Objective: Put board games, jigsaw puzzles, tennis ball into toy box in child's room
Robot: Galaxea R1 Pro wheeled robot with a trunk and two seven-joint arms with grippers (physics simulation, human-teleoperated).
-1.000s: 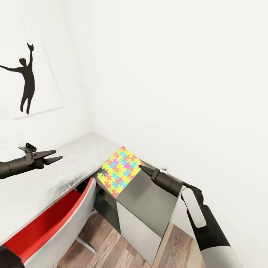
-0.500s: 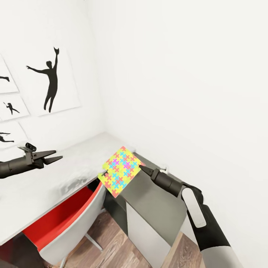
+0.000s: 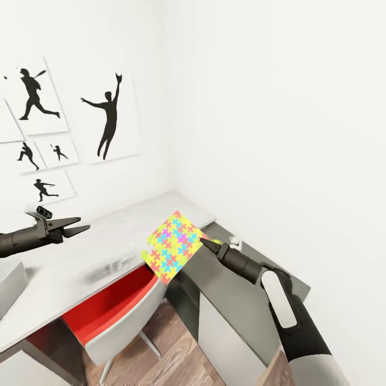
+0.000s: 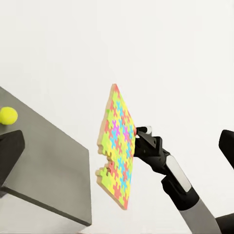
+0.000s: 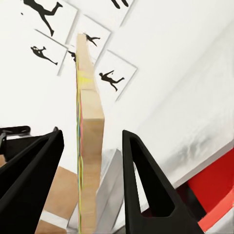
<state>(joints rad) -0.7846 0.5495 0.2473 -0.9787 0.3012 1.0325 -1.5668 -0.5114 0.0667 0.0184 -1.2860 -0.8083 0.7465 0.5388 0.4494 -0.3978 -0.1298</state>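
A jigsaw puzzle (image 3: pixel 174 245), a thin square of yellow, pink, blue and green pieces with a notched corner, hangs in the air above the red chair. My right gripper (image 3: pixel 204 242) is shut on its edge. In the right wrist view the puzzle (image 5: pixel 89 146) stands edge-on between the two fingers (image 5: pixel 146 180). My left gripper (image 3: pixel 79 225) hovers open and empty over the pale table top (image 3: pixel 112 236). The tennis ball (image 4: pixel 8 115) lies on the table's lower dark grey wing (image 4: pixel 48 165). A corner of the light grey toy box (image 3: pixel 8 287) shows at the far left.
A chair with a red seat and white shell (image 3: pixel 115 308) is tucked under the table. Black sports-silhouette pictures (image 3: pixel 110 115) hang on the white wall. A small white part of my right gripper shows against the dark wing (image 3: pixel 241 292) by the wall. Wood-plank floor (image 3: pixel 171 354) lies below.
The head view has swung left, bringing more wall pictures and the toy box's corner into the picture. Both arms keep their pose, and the puzzle stays in the right gripper.
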